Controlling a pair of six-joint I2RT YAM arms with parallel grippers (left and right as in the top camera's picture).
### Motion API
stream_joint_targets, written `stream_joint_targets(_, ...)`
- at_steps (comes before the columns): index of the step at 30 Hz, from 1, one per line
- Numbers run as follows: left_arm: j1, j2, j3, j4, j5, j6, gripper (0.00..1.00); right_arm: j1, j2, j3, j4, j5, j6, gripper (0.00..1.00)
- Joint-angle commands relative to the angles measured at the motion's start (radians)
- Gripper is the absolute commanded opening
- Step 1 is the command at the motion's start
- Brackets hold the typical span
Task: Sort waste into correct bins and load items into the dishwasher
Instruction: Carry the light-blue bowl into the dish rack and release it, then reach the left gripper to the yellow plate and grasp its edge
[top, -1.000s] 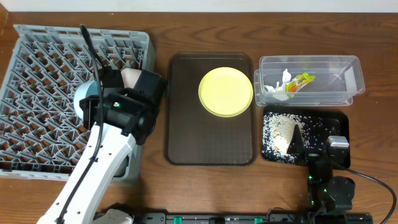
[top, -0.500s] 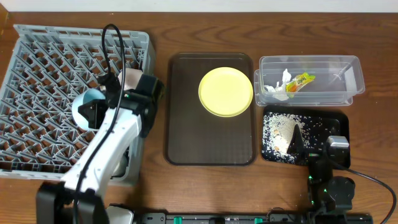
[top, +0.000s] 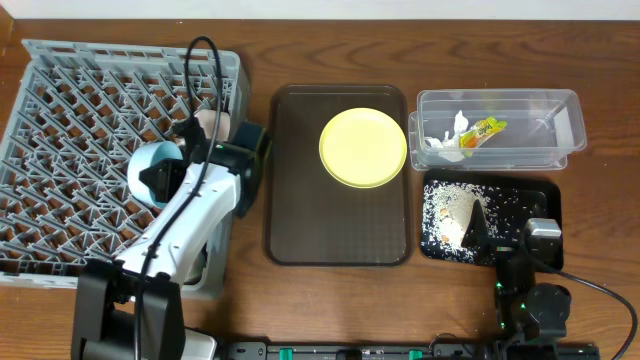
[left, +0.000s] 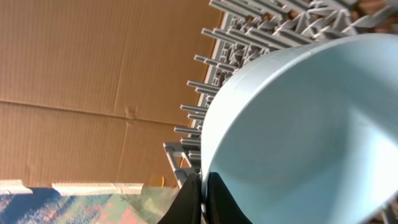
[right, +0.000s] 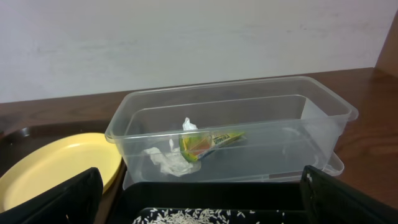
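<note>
My left gripper (top: 165, 178) is shut on the rim of the light-blue bowl (top: 150, 170) and holds it tilted on edge over the right part of the grey dish rack (top: 70, 150). In the left wrist view the bowl (left: 298, 124) fills the lower right of the frame, the fingers (left: 202, 190) pinch its rim and the rack pegs (left: 249, 37) are behind it. A white bowl (top: 212, 124) shows partly behind the arm. The yellow plate (top: 363, 147) lies on the brown tray. The clear tub (top: 560, 115) holds the wrapper (top: 484, 130) and white paper (top: 444, 141). My right gripper (right: 202, 186) is open and empty over the black tray (top: 535, 195) with rice (top: 448, 215). The chopsticks are out of view.
The dark brown serving tray (top: 330, 225) lies between the rack and the bins. In the right wrist view the tub (right: 323, 112), wrapper (right: 208, 142), paper (right: 165, 158) and plate edge (right: 56, 165) are ahead, beyond the black tray (right: 217, 196).
My left arm has swung over the rack's right side and the blue bowl has shifted slightly right and turned more on edge. The right arm has not moved.
</note>
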Motion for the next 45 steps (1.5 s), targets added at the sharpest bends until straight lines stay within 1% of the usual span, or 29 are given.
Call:
stream_joint_targets(1,-0.032,0.009,0.002,-0.007,0.076,-0.013,0.06,-0.006,-0.005,-0.001,-0.003,0.006,-0.010,0.99)
stream_joint_targets(4,-0.045,0.009,0.002,-0.035,0.154,-0.013,0.06,-0.006,-0.005,-0.001,-0.003,0.006,-0.010,0.99)
stream_joint_targets(9,-0.055,0.002,0.007,-0.100,0.263,-0.014,0.16,-0.006,-0.005,-0.001,-0.003,0.006,-0.010,0.99)
stream_joint_targets(10,-0.064,-0.009,0.013,-0.113,0.322,-0.014,0.21,-0.006,-0.005,-0.001,-0.004,0.006,-0.010,0.99)
stream_joint_targets(11,-0.071,-0.015,0.016,-0.121,0.349,-0.016,0.26,-0.006,-0.005,-0.001,-0.003,0.006,-0.010,0.99)
stream_joint_targets(14,-0.097,-0.043,0.030,-0.138,0.413,-0.017,0.31,-0.006,-0.005,-0.001,-0.003,0.006,-0.010,0.99)
stream_joint_targets(15,-0.108,-0.055,0.037,-0.142,0.434,-0.016,0.38,-0.006,-0.005,-0.001,-0.003,0.006,-0.010,0.99)
stream_joint_targets(16,-0.121,-0.068,0.048,-0.151,0.460,-0.016,0.41,-0.006,-0.005,-0.001,-0.003,0.006,-0.010,0.99)
stream_joint_targets(19,-0.166,-0.118,0.095,-0.170,0.551,-0.015,0.52,-0.006,-0.005,-0.001,-0.003,0.006,-0.010,0.99)
stream_joint_targets(20,-0.178,-0.135,0.109,-0.168,0.581,-0.016,0.53,-0.006,-0.005,-0.001,-0.003,0.006,-0.010,0.99)
stream_joint_targets(21,-0.192,-0.155,0.124,-0.158,0.618,-0.016,0.65,-0.006,-0.005,-0.001,-0.003,0.006,-0.010,0.99)
stream_joint_targets(22,-0.200,-0.168,0.133,-0.142,0.644,-0.017,0.71,-0.006,-0.005,-0.001,-0.003,0.006,-0.010,0.99)
stream_joint_targets(25,-0.228,-0.222,0.145,-0.009,0.814,0.000,0.79,-0.006,-0.005,-0.001,-0.003,0.006,-0.010,0.99)
stream_joint_targets(26,-0.235,-0.233,0.145,0.095,0.952,0.043,0.79,-0.006,-0.005,-0.001,-0.003,0.006,-0.010,0.99)
stream_joint_targets(27,-0.235,-0.231,0.145,0.163,1.040,0.087,0.79,-0.006,-0.005,-0.001,-0.003,0.006,-0.010,0.99)
stream_joint_targets(29,-0.235,-0.212,0.137,0.276,1.140,0.157,0.79,-0.006,-0.005,-0.001,-0.003,0.006,-0.010,0.99)
stream_joint_targets(30,-0.233,-0.176,0.127,0.375,1.146,0.173,0.78,-0.006,-0.005,-0.001,-0.003,0.006,-0.010,0.99)
stream_joint_targets(31,-0.232,-0.152,0.126,0.415,1.138,0.179,0.74,-0.006,-0.005,-0.001,-0.004,0.006,-0.010,0.99)
stream_joint_targets(33,-0.223,-0.080,0.126,0.511,1.116,0.180,0.73,-0.006,-0.005,-0.001,-0.003,0.006,-0.010,0.99)
stream_joint_targets(36,-0.205,0.037,0.126,0.641,1.136,0.179,0.70,-0.006,-0.005,-0.001,-0.003,0.006,-0.010,0.99)
stream_joint_targets(38,-0.198,0.113,0.126,0.713,1.156,0.179,0.67,-0.006,-0.005,-0.001,-0.003,0.006,-0.010,0.99)
stream_joint_targets(41,-0.197,0.208,0.126,0.800,1.156,0.179,0.66,-0.006,-0.005,-0.001,-0.003,0.006,-0.010,0.99)
stream_joint_targets(43,-0.197,0.275,0.126,0.848,1.155,0.180,0.65,-0.006,-0.005,-0.001,-0.003,0.006,-0.010,0.99)
stream_joint_targets(45,-0.197,0.307,0.126,0.864,1.154,0.180,0.62,-0.006,-0.005,-0.001,-0.003,0.006,-0.010,0.99)
